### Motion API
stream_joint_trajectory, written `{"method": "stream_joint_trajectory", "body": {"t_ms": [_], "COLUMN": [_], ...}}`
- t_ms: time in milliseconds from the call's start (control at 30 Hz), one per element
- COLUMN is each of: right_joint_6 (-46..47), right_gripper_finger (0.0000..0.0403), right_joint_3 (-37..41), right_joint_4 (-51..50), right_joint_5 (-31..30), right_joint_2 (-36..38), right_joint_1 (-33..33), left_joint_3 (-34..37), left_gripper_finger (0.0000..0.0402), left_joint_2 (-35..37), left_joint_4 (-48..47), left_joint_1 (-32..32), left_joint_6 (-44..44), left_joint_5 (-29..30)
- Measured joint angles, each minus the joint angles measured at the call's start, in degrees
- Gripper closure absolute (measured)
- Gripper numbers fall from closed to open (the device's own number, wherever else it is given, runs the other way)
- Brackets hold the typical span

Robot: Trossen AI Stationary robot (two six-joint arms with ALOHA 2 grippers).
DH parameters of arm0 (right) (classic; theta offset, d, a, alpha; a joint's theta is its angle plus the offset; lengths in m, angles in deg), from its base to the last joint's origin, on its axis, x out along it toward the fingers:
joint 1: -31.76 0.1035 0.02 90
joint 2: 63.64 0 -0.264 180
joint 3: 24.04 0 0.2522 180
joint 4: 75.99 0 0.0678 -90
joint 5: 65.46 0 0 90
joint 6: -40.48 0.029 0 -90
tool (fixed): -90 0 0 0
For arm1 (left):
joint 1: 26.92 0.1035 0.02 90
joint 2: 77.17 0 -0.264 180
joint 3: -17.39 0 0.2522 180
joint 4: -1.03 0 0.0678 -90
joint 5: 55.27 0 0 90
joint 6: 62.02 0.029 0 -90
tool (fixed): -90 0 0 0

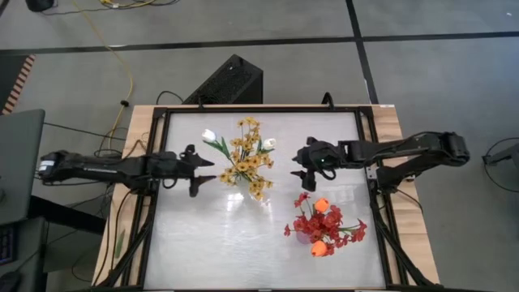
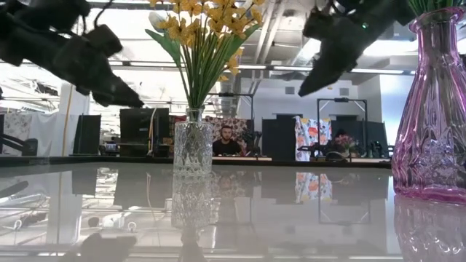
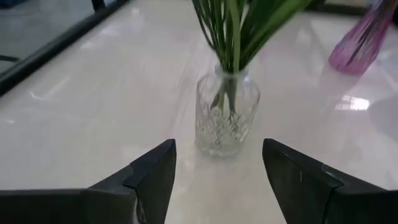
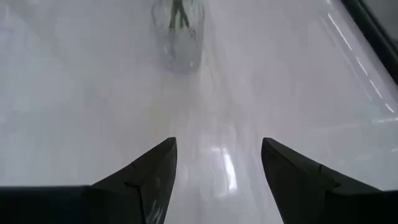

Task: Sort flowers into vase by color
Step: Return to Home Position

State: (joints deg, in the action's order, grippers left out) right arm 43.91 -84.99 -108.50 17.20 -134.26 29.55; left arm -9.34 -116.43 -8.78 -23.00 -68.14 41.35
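Flowers stand in two vases on the table [image 1: 195, 235]. We note yellow sprays [image 1: 247, 158] and two white buds [image 1: 209, 135] together in the clear vase [image 2: 192, 145], which sits left of centre and farther from the low camera. Their green stems pass down through its neck and the blossoms fan out above it. Red sprays [image 1: 336, 231] and two orange buds [image 1: 322, 206] fill the pink vase [image 2: 435, 109], which sits right of centre, nearer the front edge and well apart from the clear one. Both vases are upright. The left gripper [image 1: 209, 172] hangs on the left side of the clear vase, near it but not touching, raised off the tabletop and pointing toward it. In the left wrist view its fingers [image 3: 155, 168] are spread wide, with nothing between them but the vase farther off. The right gripper [image 1: 296, 166] hangs on the right of the yellow sprays and behind the red ones, also raised and clear of both bunches. Its pincer is likewise apart and empty, and in the right wrist view only bare tabletop lies between its tips. Beyond the table, in the low view, a person [image 2: 228, 142] sits in the room behind the clear vase.
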Motion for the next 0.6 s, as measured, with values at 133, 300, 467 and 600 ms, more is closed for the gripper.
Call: {"method": "stream_joint_trajectory", "body": {"t_ms": [133, 300, 467, 600], "right_joint_6": [0.22, 2.50, 3.67, 4.84], "right_gripper_finger": [0.0143, 0.0143, 0.0147, 0.0181], "right_joint_3": [5.19, 14.29, 24.45, 30.62], "right_joint_4": [5.59, 18.20, 34.92, 43.51], "right_joint_5": [0.00, -0.07, -0.08, -0.11], "right_joint_2": [1.66, 5.02, 9.07, 12.69], "right_joint_1": [0.97, 1.51, 0.85, -0.77], "left_joint_3": [2.78, 8.20, 11.06, 12.34], "left_gripper_finger": [0.0172, 0.0172, 0.0172, 0.0172], "left_joint_2": [9.39, 19.18, 26.59, 31.43], "left_joint_4": [-0.79, 0.39, 0.33, -0.88], "left_joint_1": [-0.66, -1.66, -1.66, -1.66], "left_joint_6": [-1.65, -3.65, -4.08, -4.09], "left_joint_5": [0.06, 0.30, 0.24, 0.31]}}
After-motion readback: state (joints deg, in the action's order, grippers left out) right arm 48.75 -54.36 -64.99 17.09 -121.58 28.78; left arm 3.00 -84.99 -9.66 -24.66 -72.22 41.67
